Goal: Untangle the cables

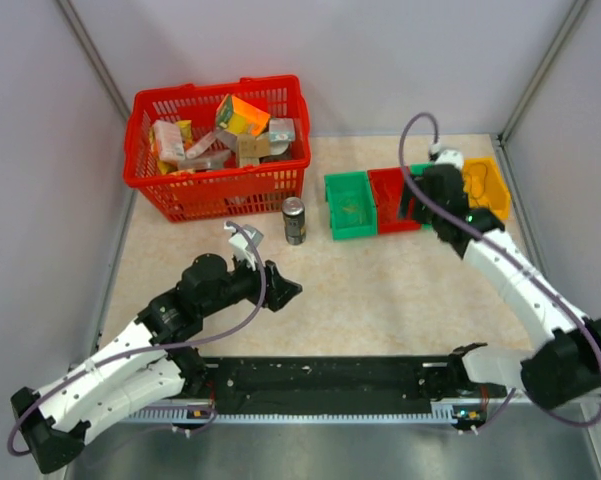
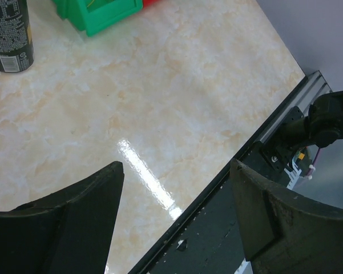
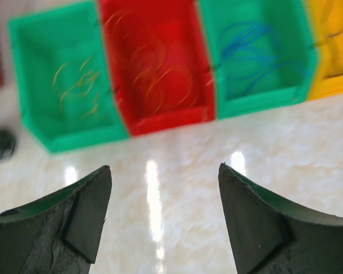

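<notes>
The right claw (image 3: pixel 164 168): jaws wide apart, nothing between them, nothing held. It hangs above bare worktop (image 3: pixel 188 148) just in front of a row of four small bins. Left to right in the right wrist view: green bin (image 3: pixel 74 138), red bin (image 3: pixel 171 119), second green bin (image 3: pixel 262 98), yellow bin (image 3: pixel 331 85), with their walls side by side. This view is blurred.

The cables (image 3: pixel 160 74): thread-thin, lying as loose loops inside the bins, none seen on the worktop. There are yellow-orange loops (image 3: pixel 80 85) in the first green bin, orange loops in the red bin, blue loops (image 3: pixel 254 51) in the second green bin and a few dark strands (image 3: pixel 331 35) in the yellow bin. Whether any loop crosses from one bin into the next: cannot tell.

The left claw (image 2: pixel 177 165): jaws also wide apart, empty, above the worktop near its front rail, well apart from the bins.

A dark can (image 1: pixel 294 220) stands upright between the green bin and a red basket (image 1: pixel 215 190) that holds boxes, at the far left of the worktop
</notes>
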Available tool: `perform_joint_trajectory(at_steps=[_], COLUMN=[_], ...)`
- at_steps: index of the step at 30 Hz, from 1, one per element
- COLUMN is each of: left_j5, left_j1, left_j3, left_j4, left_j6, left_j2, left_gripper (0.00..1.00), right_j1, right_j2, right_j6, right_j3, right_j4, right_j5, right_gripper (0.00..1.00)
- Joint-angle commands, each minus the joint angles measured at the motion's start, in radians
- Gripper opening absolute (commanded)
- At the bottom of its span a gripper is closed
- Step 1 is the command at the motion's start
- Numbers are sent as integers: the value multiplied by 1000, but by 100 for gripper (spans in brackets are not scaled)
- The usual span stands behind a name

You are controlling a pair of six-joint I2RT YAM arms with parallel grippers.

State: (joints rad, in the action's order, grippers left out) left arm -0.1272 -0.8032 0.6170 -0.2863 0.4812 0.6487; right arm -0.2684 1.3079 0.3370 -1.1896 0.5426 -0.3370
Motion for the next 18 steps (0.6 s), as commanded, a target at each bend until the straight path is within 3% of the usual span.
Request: perform_joint_trajectory(at_steps=[1, 8, 12, 16, 18], left_j5=[14, 70, 46, 49, 57], left_j1=[2, 1, 1, 2, 2], left_j3=[18, 52, 20, -63, -71], left_j4=[150, 312, 479, 677, 729], left_j6=[55, 112, 128, 157, 136], left_j2=[41, 103, 59, -18, -53], left_gripper=[79, 80, 82, 85, 91], right_j1=[-196, -239, -239, -239, -241], right_j2=[-206, -577, -833, -1116, -1225], right_j6=[57, 97, 94, 86, 106], right_j3=[276, 539, 573, 588, 578], right_j4=[-114, -153, -118, -109, -105], right_j5=[-22, 134, 135, 95, 53], right_gripper=[75, 76, 97, 99, 99])
